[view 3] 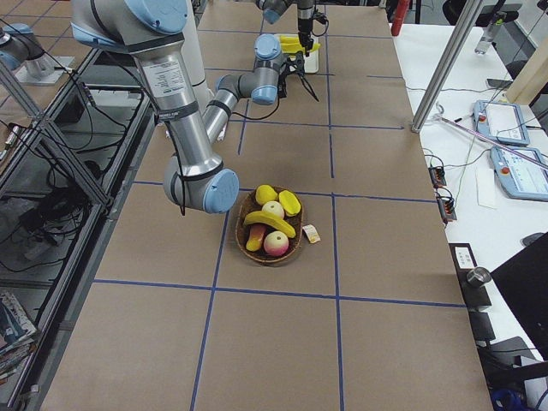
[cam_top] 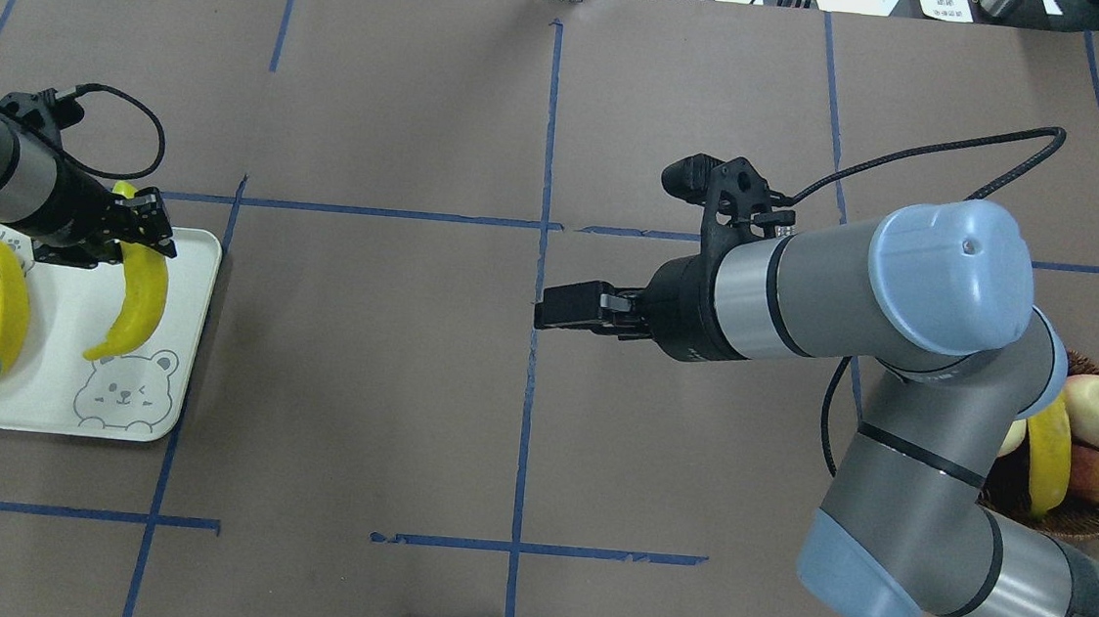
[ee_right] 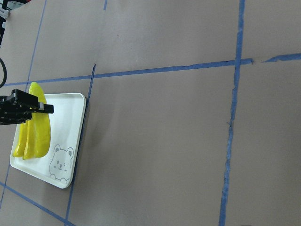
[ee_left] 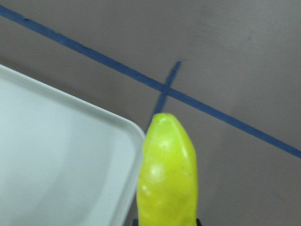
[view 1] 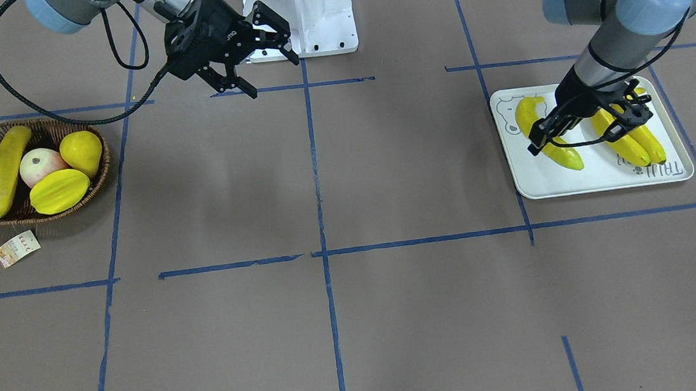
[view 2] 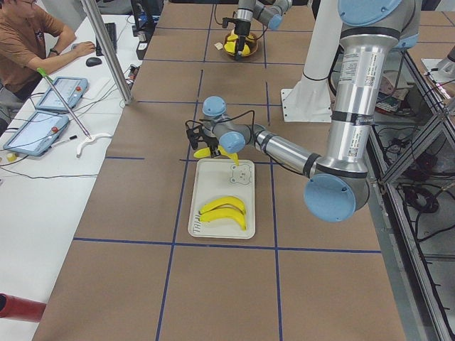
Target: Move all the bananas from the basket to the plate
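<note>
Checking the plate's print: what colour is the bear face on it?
The bear face is grey, clearest in the overhead view.

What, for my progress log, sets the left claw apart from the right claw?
The left claw is shut on a banana over the plate; the right claw is open and empty. The left sits low at the plate, the right hangs above bare table. Both are black two-finger claws.

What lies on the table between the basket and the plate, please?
Nothing does. In the exterior front-facing view, the stretch of table between the basket and the plate is bare brown paper, crossed only by blue tape lines.
</note>
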Motion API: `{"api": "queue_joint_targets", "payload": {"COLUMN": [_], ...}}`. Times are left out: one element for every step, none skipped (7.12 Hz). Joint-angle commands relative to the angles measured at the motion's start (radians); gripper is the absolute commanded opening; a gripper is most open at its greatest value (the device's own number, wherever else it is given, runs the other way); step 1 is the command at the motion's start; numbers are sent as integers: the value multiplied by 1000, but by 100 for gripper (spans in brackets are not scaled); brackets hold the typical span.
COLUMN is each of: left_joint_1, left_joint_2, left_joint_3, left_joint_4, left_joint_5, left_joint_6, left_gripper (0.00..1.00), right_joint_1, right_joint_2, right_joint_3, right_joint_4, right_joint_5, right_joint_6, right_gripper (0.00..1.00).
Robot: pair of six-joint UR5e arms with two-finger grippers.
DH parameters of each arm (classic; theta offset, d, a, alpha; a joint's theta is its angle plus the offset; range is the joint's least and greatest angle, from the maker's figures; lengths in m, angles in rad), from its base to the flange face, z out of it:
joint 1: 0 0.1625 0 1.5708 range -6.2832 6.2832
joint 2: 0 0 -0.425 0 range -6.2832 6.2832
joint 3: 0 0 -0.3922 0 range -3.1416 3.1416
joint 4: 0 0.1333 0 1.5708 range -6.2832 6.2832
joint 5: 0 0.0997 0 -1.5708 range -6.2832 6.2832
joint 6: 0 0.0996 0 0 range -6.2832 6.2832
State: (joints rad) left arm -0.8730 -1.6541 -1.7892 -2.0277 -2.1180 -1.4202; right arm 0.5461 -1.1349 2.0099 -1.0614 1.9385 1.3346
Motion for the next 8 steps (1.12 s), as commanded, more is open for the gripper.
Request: {"api": "queue_joint_targets", "payload": {"left_joint_1": [-1,0,0,-1,-3,-3,-3,-3], "left_joint_2": [75,86,88,89,85,82,73,62], "left_joint_3": [17,36,59,51,32,-2,-78,-170], "left_joint_4": [1,0,-3,-3,-2,4,91,204], "left_joint_5": [50,76,91,101,93,84,66,52], "left_joint_6": [65,107,131,167,167,164,162,162], "left_gripper": [1,10,86,99,99,99,99,99], "right_joint_1": [12,15,18,32,70,131,147,156], "right_joint_2": [-20,-26,-28,-52,-104,-173,-265,-349], "right_joint_3": [1,1,1,9,33,50,87,110], "right_joint_4": [-3,-3,-5,-6,-8,-6,-3,-3], "right_joint_5": [-1,-1,-1,5,40,101,109,117], "right_joint_6": [0,0,0,-2,-8,-14,-34,-72], "right_gripper": [100,100,100,100,100,100,100,100]}}
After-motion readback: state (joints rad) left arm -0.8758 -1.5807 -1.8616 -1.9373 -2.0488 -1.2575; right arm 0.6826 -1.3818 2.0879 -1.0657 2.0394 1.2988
